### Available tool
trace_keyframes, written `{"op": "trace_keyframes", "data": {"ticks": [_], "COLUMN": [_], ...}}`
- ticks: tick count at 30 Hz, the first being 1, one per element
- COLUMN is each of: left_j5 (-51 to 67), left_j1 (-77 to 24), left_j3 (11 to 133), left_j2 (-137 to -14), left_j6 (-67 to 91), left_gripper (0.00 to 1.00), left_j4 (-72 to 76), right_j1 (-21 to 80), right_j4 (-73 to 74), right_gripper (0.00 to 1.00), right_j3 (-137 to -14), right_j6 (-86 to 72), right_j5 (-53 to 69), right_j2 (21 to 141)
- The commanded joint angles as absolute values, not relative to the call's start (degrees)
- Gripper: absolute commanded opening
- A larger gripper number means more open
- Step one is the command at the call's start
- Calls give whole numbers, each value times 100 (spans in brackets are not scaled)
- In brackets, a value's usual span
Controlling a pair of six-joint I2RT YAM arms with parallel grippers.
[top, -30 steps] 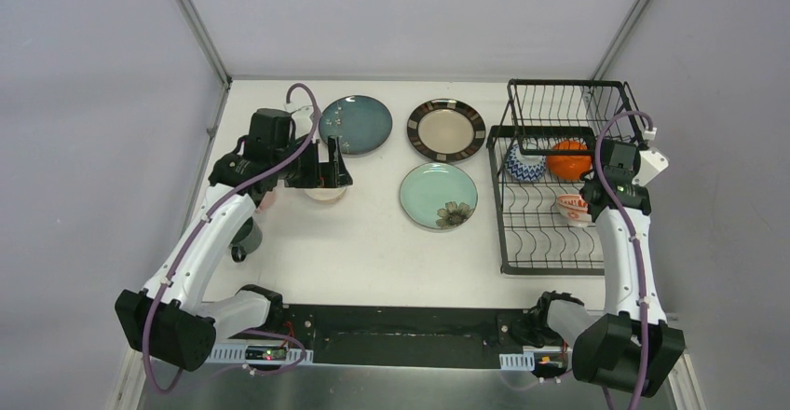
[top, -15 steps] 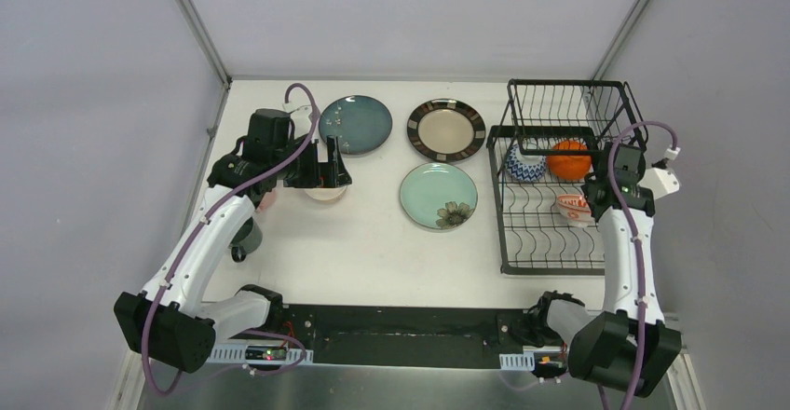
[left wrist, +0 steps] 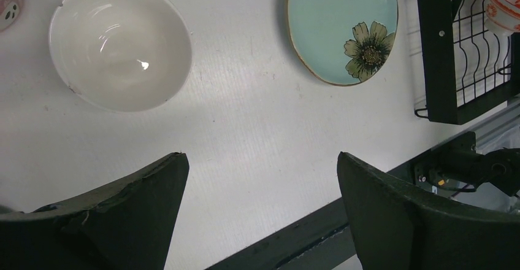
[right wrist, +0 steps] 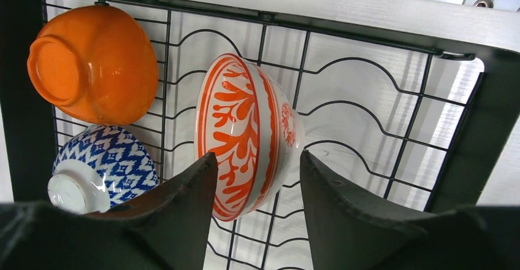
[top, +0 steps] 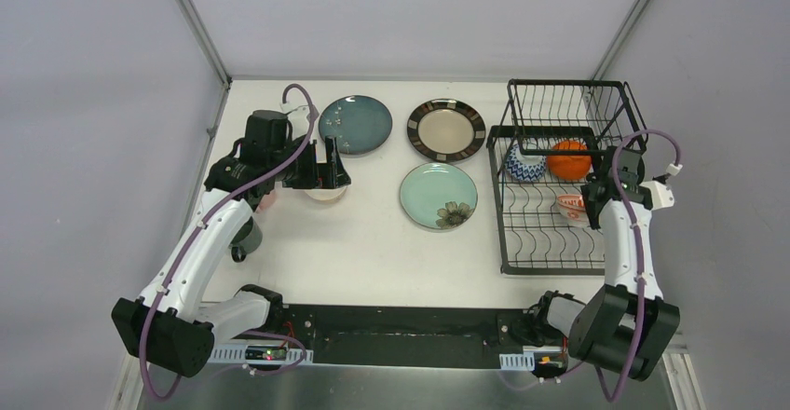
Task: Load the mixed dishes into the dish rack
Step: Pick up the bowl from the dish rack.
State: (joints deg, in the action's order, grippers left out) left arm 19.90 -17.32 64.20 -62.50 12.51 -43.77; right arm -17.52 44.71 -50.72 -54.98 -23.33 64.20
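The right hand point(right wrist: 257, 158) hangs over the lower tray of the dish rack point(top: 508, 200) with its fingers parted. A red-patterned bowl point(right wrist: 245, 123) stands on edge on the wires just past the fingertips, in the gap between them. I cannot tell whether either finger touches it. Out beyond one finger an orange bowl point(right wrist: 92, 61) lies tipped on the same tray. Close against that same finger sits a blue-patterned bowl point(right wrist: 104, 159), bottom up and just beside the orange one.

The left hand point(left wrist: 260, 159) hovers above the tabletop point(left wrist: 245, 110), spread wide and holding nothing. A white bowl point(left wrist: 119, 43) sits upright on the tabletop ahead of one finger, apart from both. A green plate point(left wrist: 337, 24) with a flower on it lies flat ahead of the other finger, and a corner of the rack shows farther out on that side. Seen from above, a teal plate point(top: 356, 123) lies flat just past the left hand, with a dark-rimmed beige plate point(top: 446, 129) beside it on the side toward the rack. Neither touches the green plate.
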Motion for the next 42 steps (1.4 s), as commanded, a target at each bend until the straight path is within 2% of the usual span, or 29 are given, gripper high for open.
{"op": "trace_keyframes", "data": {"ticks": [1,4,11,16,23,29,33,42], "left_j5": [1896,1918,1955,1959,1929,1999,2038,2127], "left_j1": [-1793,-1793,-1793,-1793,-1793,-1793,-1793,-1802], "left_j3": [6407,6408,6409,6407,6408,6408,6408,6390], "left_j2": [-6092,-6127,-6152,-6187,-6169,-6178,-6190,-6277], "left_j6": [1204,1204,1213,1213,1210,1228,1239,1307], "left_gripper": [95,95,95,95,95,95,95,92], "left_j4": [-4271,-4271,-4268,-4271,-4269,-4271,-4267,-4226], "right_j1": [-1793,-1798,-1796,-1801,-1789,-1611,-1246,-113], "right_j4": [4213,4065,4058,3980,3878,4239,4645,5088], "right_gripper": [53,49,47,25,0,0,0,0], "right_j3": [-4993,-4795,-4655,-4667,-4713,-5293,-5700,-5973], "right_j6": [-5790,-5777,-5853,-5634,-4721,-3515,-3235,-2956], "right_j5": [-2342,-2405,-2432,-2467,-2808,-3400,-4045,-4778], "right_j2": [6469,6427,6507,6477,6150,6327,6482,5932]}}
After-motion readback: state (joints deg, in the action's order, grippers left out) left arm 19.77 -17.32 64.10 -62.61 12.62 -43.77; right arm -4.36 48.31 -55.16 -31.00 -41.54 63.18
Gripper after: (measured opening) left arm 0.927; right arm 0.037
